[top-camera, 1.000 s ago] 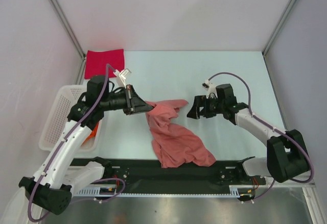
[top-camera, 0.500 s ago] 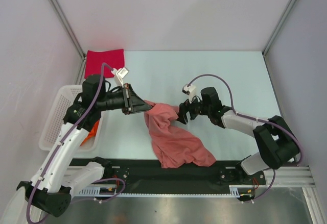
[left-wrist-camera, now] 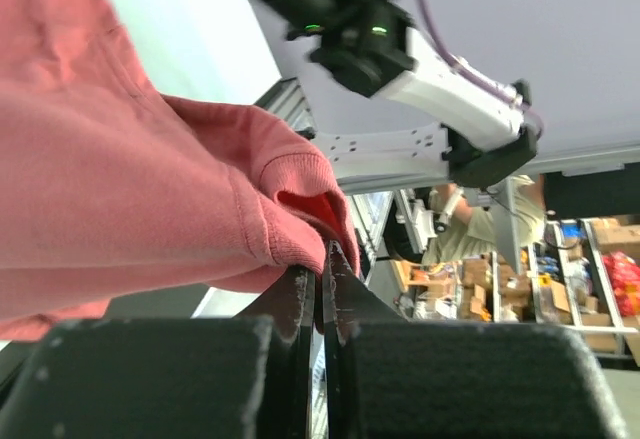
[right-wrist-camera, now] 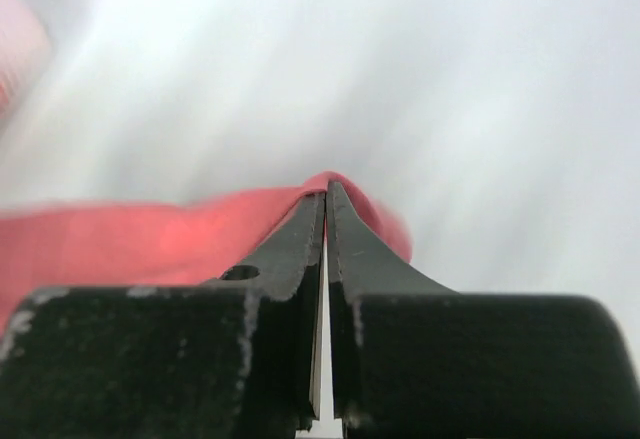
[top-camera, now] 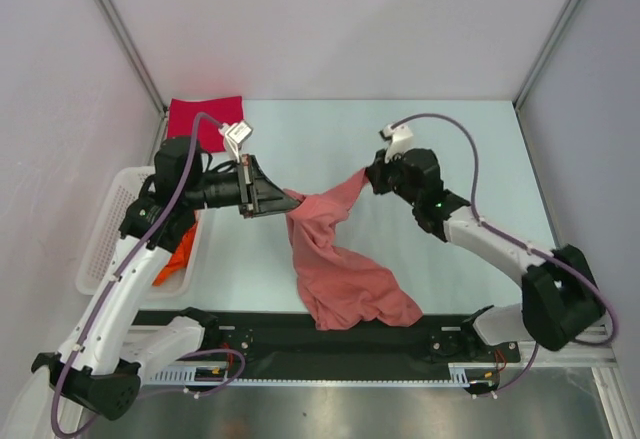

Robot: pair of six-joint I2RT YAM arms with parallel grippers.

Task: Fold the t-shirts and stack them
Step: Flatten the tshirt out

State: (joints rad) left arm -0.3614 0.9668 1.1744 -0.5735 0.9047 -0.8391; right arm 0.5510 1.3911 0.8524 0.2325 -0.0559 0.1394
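A salmon-pink t-shirt hangs stretched between both grippers, its lower part crumpled on the table near the front edge. My left gripper is shut on one edge of the cloth. My right gripper is shut on the opposite corner, lifted above the table. A crimson red t-shirt lies folded flat at the back left corner. An orange t-shirt lies in the white mesh basket, partly hidden by my left arm.
The basket stands along the left wall. A black rail with the arm bases runs along the near edge. Side walls close in the pale table left and right.
My right gripper moved left to the shirt, shut on its corner and lifted it up and back to the right. The left gripper kept its hold and rose slightly.
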